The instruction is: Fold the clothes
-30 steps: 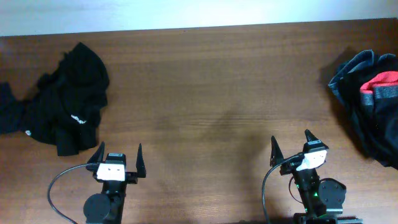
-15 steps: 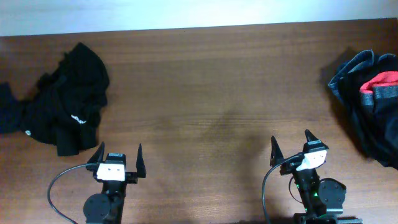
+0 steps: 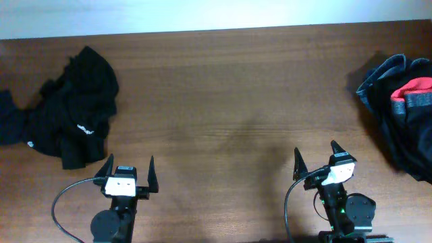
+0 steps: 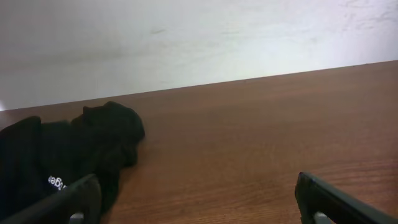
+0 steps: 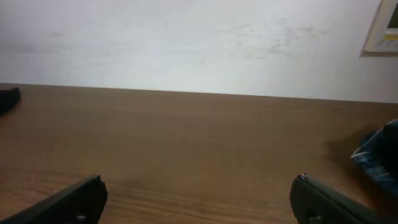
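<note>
Change since earlier: nothing has moved; both arms and both heaps lie as they did a second ago.
Count of clothes: two separate heaps, one at each end of the table [image 3: 229,88], well apart.
Left heap [image 3: 71,108]: black, crumpled, unfolded, at the table's left end, with one part trailing to the left edge; the left wrist view shows it [image 4: 62,162] ahead and to the left of the fingers.
White logos: two small marks on the left heap, one [image 3: 82,129] near its lower middle, one [image 3: 30,143] further left; too small to read.
Left gripper [image 3: 130,162]: near the front edge, just right of the left heap's lower corner and not touching it; its two fingers are spread wide with nothing between them, only bare wood in the gap in the wrist view [image 4: 198,186].
Cables: two dark ones, one [image 3: 67,196] looping left of the left arm, one [image 3: 287,202] beside the right arm.
Right gripper [image 3: 316,152]: near the front edge, well apart from both heaps; two fingers spread wide, empty, bare table ahead [image 5: 199,186].
Right heap [image 3: 401,128]: dark navy and black, bunched at the right end, partly out of view; only a sliver [image 5: 379,155] shows in the right wrist view.
Red lining [image 3: 415,86]: one bright patch on top of the right heap.
Grey waistband [image 3: 417,101]: one speckled strip just below the red.
</note>
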